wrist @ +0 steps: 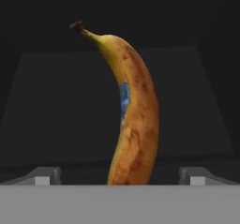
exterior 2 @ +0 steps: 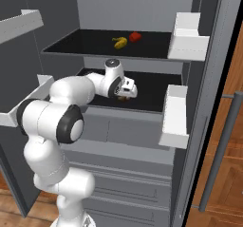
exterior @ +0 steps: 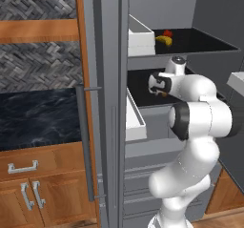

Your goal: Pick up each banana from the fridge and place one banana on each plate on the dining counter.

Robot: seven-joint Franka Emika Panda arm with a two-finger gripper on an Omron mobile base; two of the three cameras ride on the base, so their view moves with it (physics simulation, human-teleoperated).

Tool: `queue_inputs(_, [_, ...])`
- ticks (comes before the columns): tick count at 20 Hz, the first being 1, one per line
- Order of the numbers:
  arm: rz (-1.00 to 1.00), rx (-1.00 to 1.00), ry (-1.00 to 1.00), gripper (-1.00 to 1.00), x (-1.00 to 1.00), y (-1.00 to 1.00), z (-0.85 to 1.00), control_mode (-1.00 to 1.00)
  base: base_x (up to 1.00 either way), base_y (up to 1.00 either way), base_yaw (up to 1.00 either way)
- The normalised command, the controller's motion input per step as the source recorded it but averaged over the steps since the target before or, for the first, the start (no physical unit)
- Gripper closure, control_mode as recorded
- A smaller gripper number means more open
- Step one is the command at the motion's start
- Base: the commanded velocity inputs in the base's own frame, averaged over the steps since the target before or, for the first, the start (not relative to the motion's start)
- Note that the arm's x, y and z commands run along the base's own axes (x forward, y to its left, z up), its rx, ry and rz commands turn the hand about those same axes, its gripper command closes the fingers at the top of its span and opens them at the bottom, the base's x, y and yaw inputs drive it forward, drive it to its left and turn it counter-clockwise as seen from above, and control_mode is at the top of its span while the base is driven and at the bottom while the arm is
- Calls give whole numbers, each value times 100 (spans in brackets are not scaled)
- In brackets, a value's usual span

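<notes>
The fridge [exterior: 110, 55] stands open, and my arm reaches onto its middle black shelf [exterior 2: 152, 95]. A brown-speckled yellow banana [wrist: 133, 124] with a blue sticker lies there, stem pointing away from the hand. My gripper [wrist: 121, 177] is open, one fingertip on each side of the banana's near end, apart from it. A bit of this banana [exterior 2: 124, 98] peeks out under the hand [exterior 2: 127, 87]. A second banana [exterior 2: 120, 42] lies on the top shelf, also seen as the yellow banana [exterior: 164, 40]. The plates and the dining counter are out of view.
A small round red fruit [exterior 2: 135, 36] sits beside the top-shelf banana. White door bins [exterior 2: 187, 43] hang on the right door, another bin [exterior: 138, 36] by the left. A wooden cabinet with black top [exterior: 38, 117] stands left of the fridge's bar handle [exterior: 86, 141].
</notes>
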Motion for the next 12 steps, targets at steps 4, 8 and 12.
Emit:
queue_inputs(4, [0,0,0,-100,35,-6,-18,-100,0,0,0])
queue_inputs(8, [0,0,0,-100,23,-8,-9,-100,0,0,0])
queue_inputs(12, [0,0,2,100,12,-5,-20,-100,0,0,0])
